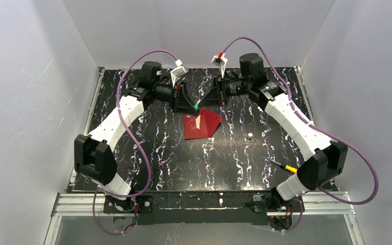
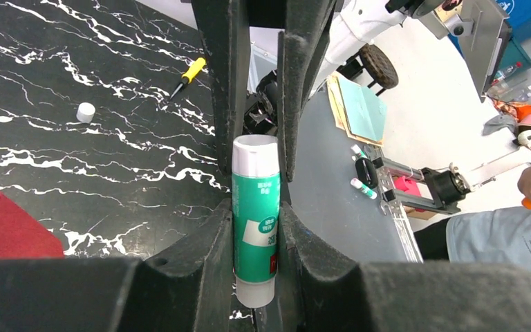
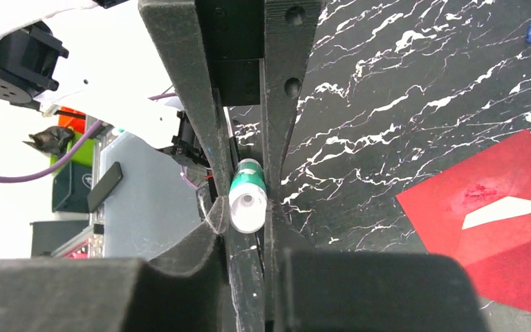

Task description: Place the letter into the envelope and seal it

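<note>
Both arms reach to the far middle of the black tabletop (image 1: 184,158) with white swirls, and their tips meet there. The left end effector (image 1: 190,105) is closed most of the way, and its fingers squeeze the green middle of a glue stick (image 2: 256,228). The right end effector (image 1: 207,102) comes from the other side, and its two fingers sit tight on the white end of the same glue stick.

The red envelope (image 1: 200,125) lies flat on the tabletop, just on the near side of the two tips. The white letter (image 3: 505,211) is tucked inside it, and only a thin white strip peeks out. In the top view the black fingers and the glue stick hang over the far edge of the envelope and hide a bit of it.

A small white cap (image 1: 249,135) sits by itself to the right of the envelope. A screwdriver (image 1: 288,167) with a yellow handle lies farther right, close to the right arm.
</note>
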Motion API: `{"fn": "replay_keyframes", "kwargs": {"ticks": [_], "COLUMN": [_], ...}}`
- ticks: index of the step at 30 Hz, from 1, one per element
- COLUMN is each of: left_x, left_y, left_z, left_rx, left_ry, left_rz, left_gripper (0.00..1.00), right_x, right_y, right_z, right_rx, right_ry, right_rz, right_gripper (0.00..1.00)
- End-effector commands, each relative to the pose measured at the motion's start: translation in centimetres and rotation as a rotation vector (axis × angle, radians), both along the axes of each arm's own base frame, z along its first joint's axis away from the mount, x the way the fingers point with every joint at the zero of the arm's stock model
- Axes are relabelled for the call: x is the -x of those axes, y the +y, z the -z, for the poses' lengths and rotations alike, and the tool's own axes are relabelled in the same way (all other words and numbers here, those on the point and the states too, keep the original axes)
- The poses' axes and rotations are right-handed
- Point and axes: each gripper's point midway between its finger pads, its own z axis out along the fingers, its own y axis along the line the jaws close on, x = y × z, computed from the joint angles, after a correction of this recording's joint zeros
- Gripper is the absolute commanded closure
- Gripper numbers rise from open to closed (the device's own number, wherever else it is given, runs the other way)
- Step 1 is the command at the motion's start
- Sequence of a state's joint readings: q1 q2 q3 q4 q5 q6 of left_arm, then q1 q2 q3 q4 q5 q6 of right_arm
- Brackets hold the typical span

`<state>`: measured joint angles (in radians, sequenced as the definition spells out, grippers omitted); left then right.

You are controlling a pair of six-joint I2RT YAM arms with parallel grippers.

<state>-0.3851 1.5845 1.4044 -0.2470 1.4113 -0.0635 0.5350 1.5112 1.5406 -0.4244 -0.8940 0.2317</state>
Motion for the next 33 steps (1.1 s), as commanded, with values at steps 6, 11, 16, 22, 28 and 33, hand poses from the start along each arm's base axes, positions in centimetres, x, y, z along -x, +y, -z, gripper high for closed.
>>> {"fn": "replay_keyframes", "kwargs": {"ticks": [6, 11, 16, 22, 28, 33], "left_x": [-2.6, -5.7, -6.7, -5.1, -1.4, 0.4], "left_y": [1.2, 2.7, 3.4, 3.1, 1.0, 0.7], "left_z": [1.2, 2.9, 3.5, 4.6, 2.6, 1.3], "left_rx": [-0.144, -0.266, -0.311, -0.317, -0.167, -0.088], "left_ry": [-0.291, -0.516, -0.622, -0.453, -0.156, -0.064], "left_rz": [-0.203, -0.303, -0.323, -0.292, -0.147, -0.053], "left_gripper": [1.0, 1.0, 1.0, 1.0, 1.0, 1.0], "right_x": [-4.9, -7.9, -10.0, -9.7, -5.0, -0.8], "right_y": [1.2, 1.1, 0.6, 1.3, 1.3, 1.1], "right_z": [-0.8, 0.8, 1.8, 0.0, 0.2, 0.5], "right_rx": [-0.064, -0.047, -0.07, -0.122, -0.07, -0.087], "right_ry": [0.175, 0.328, 0.462, 0.363, 0.062, -0.011], "right_rz": [0.287, 0.514, 0.687, 0.596, 0.227, -0.032], "right_gripper": [0.99, 0.99, 0.99, 0.36, 0.22, 0.22]}}
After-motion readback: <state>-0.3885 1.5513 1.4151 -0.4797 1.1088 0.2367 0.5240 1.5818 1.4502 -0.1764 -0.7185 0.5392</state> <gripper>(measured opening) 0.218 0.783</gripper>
